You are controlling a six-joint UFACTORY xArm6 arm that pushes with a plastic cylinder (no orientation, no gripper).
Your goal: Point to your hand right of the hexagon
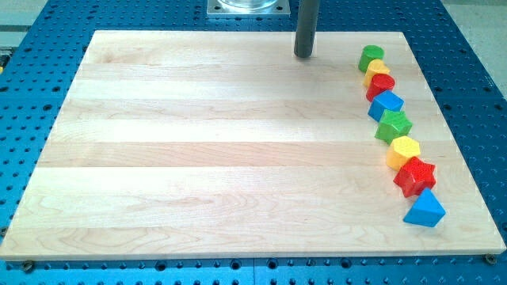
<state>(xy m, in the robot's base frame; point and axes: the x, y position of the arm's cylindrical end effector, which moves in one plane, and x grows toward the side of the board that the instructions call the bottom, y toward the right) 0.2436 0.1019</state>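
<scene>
My tip [303, 55] rests on the wooden board [198, 142] near its top edge, right of centre. A curved column of blocks runs down the board's right side: a green block [370, 57], a small yellow block [375, 70], a red block [381, 85], a blue cube [386, 104], a green star-like block [394, 126], a yellow hexagon [403, 150], a red star [416, 176] and a blue triangle [425, 210]. The tip is left of the green block at the column's top, and far up and left of the yellow hexagon.
The board lies on a blue perforated table [32, 95]. The arm's metal base [247, 7] sits at the view's top centre, just beyond the board's top edge. The block column lies close to the board's right edge.
</scene>
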